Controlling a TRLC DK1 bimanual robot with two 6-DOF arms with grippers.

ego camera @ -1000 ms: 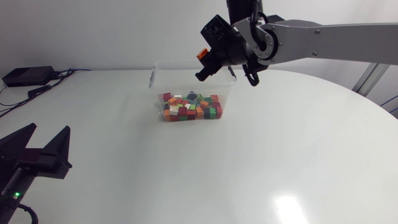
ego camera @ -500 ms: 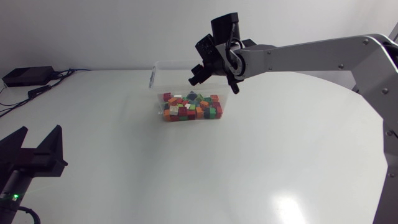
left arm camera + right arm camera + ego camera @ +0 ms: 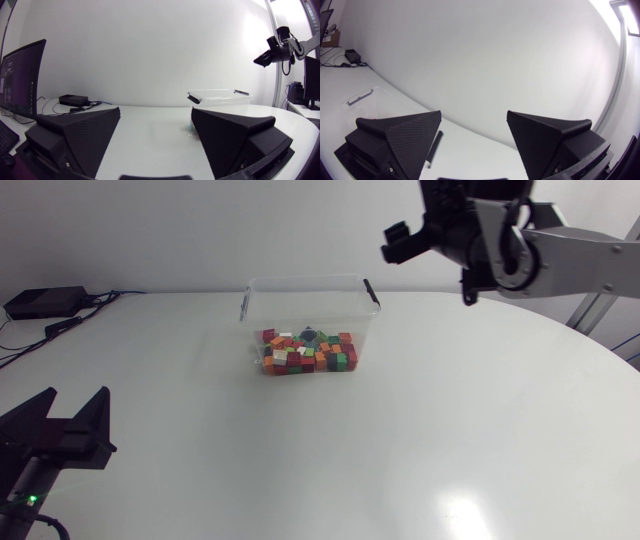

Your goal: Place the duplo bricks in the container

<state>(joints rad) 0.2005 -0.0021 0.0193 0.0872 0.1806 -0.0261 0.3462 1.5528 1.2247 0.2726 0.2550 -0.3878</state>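
A black box (image 3: 42, 301) with cables (image 3: 62, 326) sits on the white table (image 3: 300, 460).

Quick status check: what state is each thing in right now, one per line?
container: upright, no lid on, partly filled.
duplo bricks: piled inside the container.
left gripper: open, empty, held above the table.
right gripper: open, empty, up in the air, off to the container's side.

Bright; glare on table (image 3: 462, 510), perhaps overhead.
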